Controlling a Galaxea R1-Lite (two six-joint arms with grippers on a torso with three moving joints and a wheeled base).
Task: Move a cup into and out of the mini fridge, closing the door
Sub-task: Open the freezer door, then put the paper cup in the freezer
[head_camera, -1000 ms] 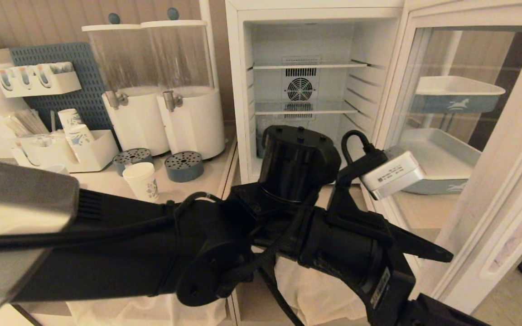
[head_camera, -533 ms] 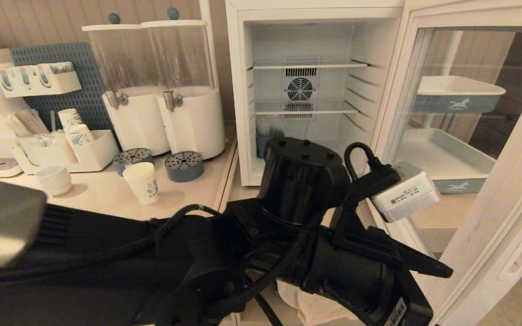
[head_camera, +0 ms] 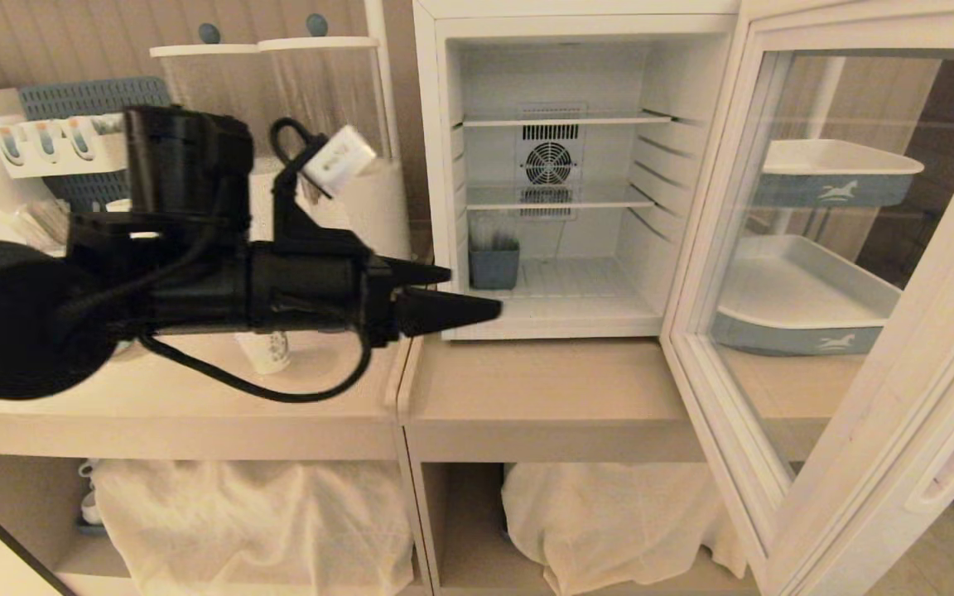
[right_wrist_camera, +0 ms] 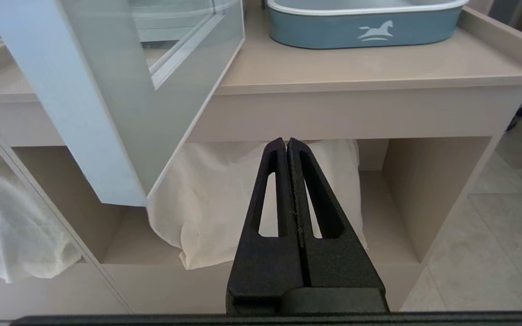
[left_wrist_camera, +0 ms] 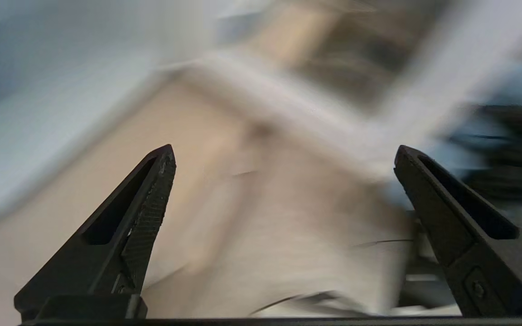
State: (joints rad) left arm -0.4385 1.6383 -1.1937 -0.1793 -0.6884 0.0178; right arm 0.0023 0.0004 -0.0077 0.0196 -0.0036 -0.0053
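left gripper [head_camera: 464, 294]: level, jaws wide, empty | right gripper [right_wrist_camera: 287, 145]: parked low, jaws together

Mini fridge [head_camera: 585, 50] mouth unblocked, door [head_camera: 858, 273] swung wide to the right. Thin shelves [head_camera: 560, 196] split the cavity into low slots; bottom slot tallest, small blue-grey bin [head_camera: 493, 263] fills its left rear corner, rest of floor free. Bare tabletop [head_camera: 543, 389] strip in front of fridge gives a straight path in. Left end effector [head_camera: 460, 294], fingers spread, hangs over the tabletop seam just left of the opening. Left side crowded: dispensers [head_camera: 361, 91], cup [head_camera: 266, 352] under the arm. Trays [head_camera: 808, 298] behind the door.
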